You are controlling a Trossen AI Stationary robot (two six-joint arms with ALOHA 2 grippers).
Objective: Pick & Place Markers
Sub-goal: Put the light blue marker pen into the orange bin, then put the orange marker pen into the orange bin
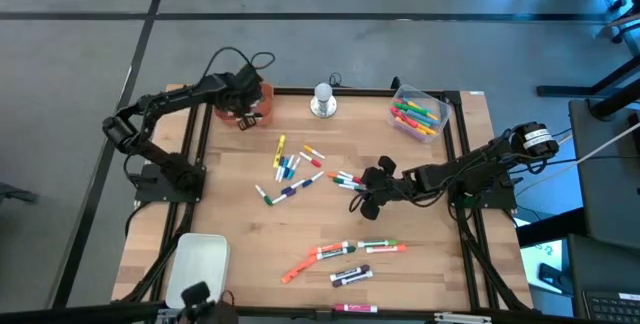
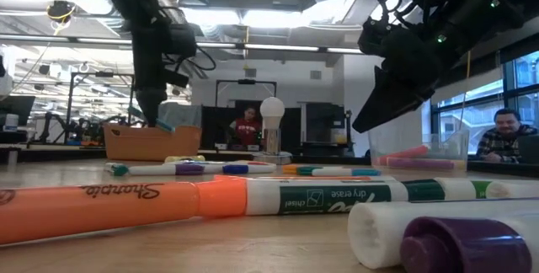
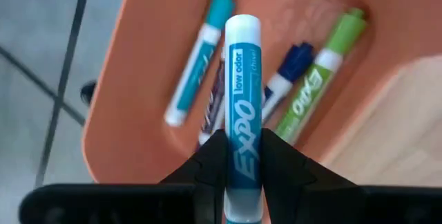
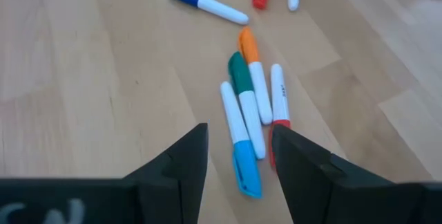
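A white-bodied Expo dry-erase marker with a teal label [image 3: 242, 106] stands clamped between the dark fingers of the left pincer [image 3: 243, 156], hanging directly over the orange plastic bin [image 3: 148, 79] at the upper left of the wooden bench [image 1: 230, 234]. Inside that bin already lie a teal-capped marker [image 3: 200, 58], a dark blue-capped marker [image 3: 289, 72] and a green-capped Expo marker [image 3: 321, 75]. The step in hand looks like the drop: the next move for this arm calls only for the fingers to part so the marker falls among the others, with the pincer kept centred so nothing lands on the rim.

Toward the middle right of the high view, the right pincer [image 1: 366, 196] hovers with its fingers spread and nothing between them, just above a small cluster on the bench: a white marker with a light blue cap [image 4: 239, 141], a green-capped marker [image 4: 246, 103], an orange-capped marker [image 4: 254, 75] and a red-capped marker [image 4: 277, 110]. They lie nearly touching, so a clean pick calls for lowering astride one only.

More markers are scattered at centre and lower centre, and a clear plastic bin [image 1: 436, 99] at upper right holds others.
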